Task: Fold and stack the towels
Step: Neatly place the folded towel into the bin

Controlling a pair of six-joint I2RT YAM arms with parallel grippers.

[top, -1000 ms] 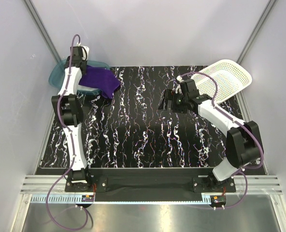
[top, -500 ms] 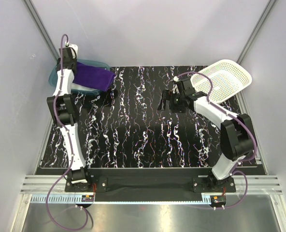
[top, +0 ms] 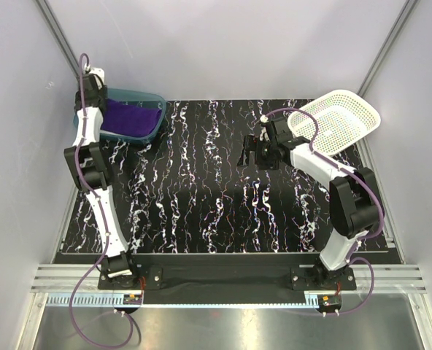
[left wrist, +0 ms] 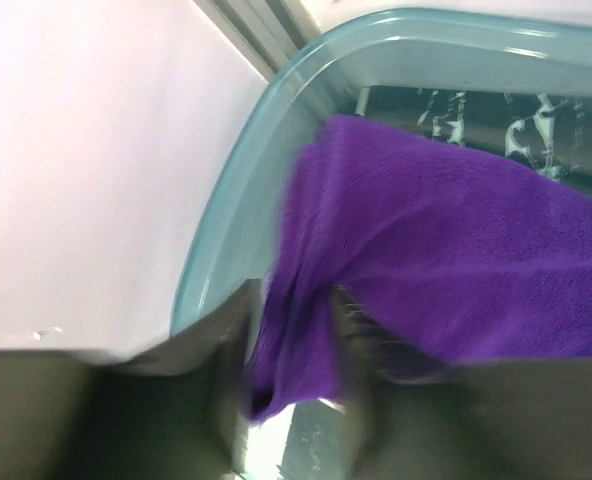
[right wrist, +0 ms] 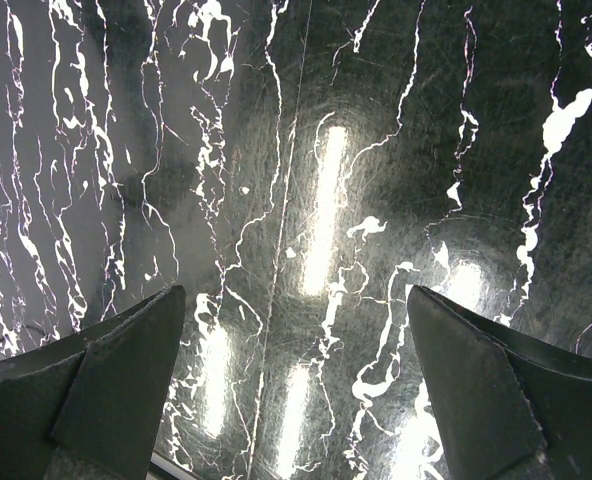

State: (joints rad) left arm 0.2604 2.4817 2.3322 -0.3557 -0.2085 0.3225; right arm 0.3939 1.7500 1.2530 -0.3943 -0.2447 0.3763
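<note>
- Left arm reaches to the far left corner of the worktop; its wrist hangs over the left end of the teal bin.
- Purple towel lies inside the bin, spread along most of its length.
- Left wrist view: the left gripper has its fingers drawn close on a bunched edge of the purple towel. The cloth sits pinched between them. The picture is blurred near the fingers, so the exact hold is hard to read.
- From the pinch, the towel runs up and to the right, away from the gripper, across the inside of the bin. The bin's curved rim passes just to the left of the fingers.
- Right gripper hovers over the middle of the worktop, well apart from the towel. Its fingers are spread wide, with the black marbled surface showing between them.
- White mesh basket sits tilted at the far right corner, behind the right arm.
</note>
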